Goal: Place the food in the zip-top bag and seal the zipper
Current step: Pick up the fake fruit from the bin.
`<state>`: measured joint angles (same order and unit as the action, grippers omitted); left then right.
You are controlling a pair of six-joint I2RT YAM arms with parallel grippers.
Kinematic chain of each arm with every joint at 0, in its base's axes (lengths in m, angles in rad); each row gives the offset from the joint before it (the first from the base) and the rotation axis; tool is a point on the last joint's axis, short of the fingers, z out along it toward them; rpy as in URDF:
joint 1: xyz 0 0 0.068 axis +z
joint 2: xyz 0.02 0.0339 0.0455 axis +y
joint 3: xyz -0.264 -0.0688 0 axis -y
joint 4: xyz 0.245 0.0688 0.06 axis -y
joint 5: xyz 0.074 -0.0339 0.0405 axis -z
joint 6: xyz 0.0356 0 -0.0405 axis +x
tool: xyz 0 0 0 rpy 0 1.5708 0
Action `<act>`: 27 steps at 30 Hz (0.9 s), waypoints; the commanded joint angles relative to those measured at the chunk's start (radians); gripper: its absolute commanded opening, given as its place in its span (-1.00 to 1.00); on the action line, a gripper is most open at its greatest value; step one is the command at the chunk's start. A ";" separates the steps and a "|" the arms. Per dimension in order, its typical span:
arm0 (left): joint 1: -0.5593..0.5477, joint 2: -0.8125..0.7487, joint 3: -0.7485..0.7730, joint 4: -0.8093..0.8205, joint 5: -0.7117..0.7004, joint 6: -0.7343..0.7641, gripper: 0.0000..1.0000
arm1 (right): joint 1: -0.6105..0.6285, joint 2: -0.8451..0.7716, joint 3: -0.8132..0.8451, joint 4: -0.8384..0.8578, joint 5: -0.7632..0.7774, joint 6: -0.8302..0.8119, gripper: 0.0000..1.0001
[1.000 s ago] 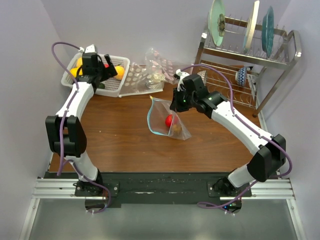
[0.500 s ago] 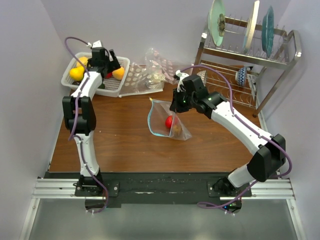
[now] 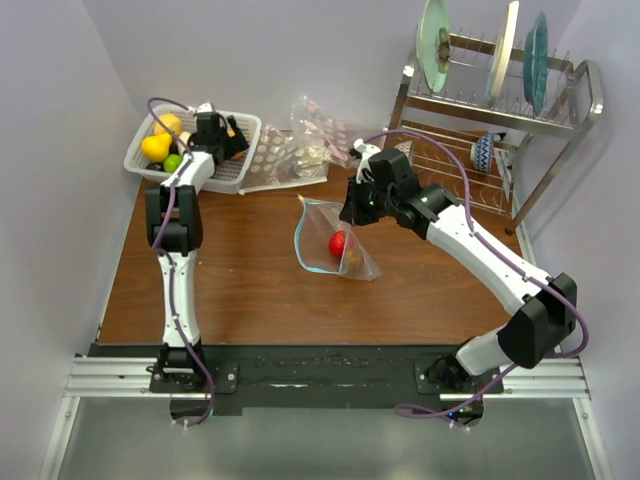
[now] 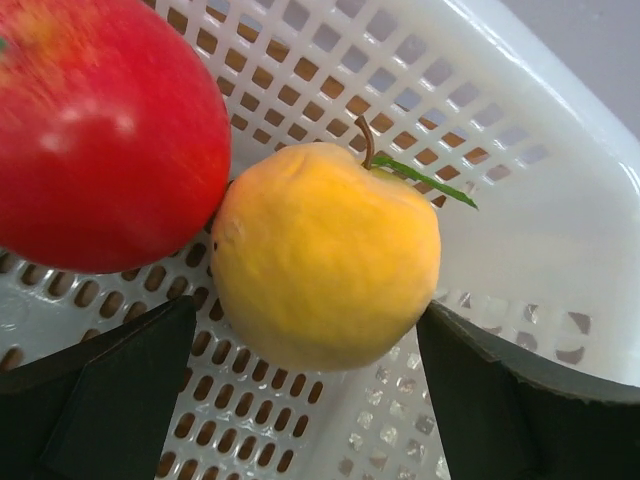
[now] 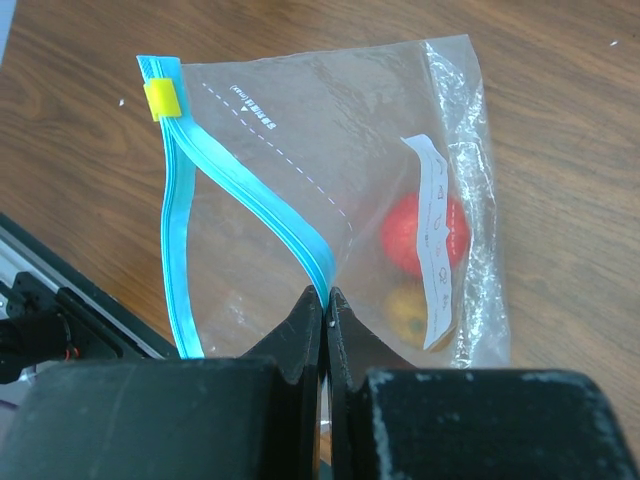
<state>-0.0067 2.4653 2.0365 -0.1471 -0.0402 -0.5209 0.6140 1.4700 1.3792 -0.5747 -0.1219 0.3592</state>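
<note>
left jaws further across basket [image 3: 232, 180], arm [image 3: 178, 230] extended

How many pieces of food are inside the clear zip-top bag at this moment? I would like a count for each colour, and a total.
Red food: 1
Yellow food: 1
Total in the zip-top bag: 2
</note>
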 commanded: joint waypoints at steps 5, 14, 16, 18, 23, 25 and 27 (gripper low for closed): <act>0.007 0.064 0.040 0.132 0.061 -0.106 0.73 | -0.005 -0.043 -0.002 0.026 -0.013 0.012 -1.00; 0.031 -0.116 -0.142 0.245 0.049 -0.056 0.04 | -0.003 -0.036 -0.012 0.032 -0.012 0.012 -1.00; 0.030 -0.152 -0.173 0.242 0.054 -0.041 0.03 | -0.003 -0.031 -0.017 0.038 -0.015 0.014 -1.00; 0.031 -0.204 -0.194 0.241 0.063 -0.030 0.01 | -0.003 -0.027 -0.017 0.041 -0.018 0.014 -1.00; 0.031 -0.336 -0.277 0.247 0.103 -0.024 0.00 | -0.003 -0.005 -0.005 0.042 -0.031 0.015 -1.00; 0.030 -0.370 -0.303 0.244 0.131 -0.025 0.00 | -0.005 -0.002 0.000 0.044 -0.033 0.017 -1.00; 0.031 -0.413 -0.311 0.219 0.155 -0.033 0.01 | -0.005 0.001 0.003 0.042 -0.033 0.015 -1.00</act>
<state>0.0162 2.1792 1.7496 0.0425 0.0536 -0.5781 0.6140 1.4685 1.3655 -0.5682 -0.1268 0.3664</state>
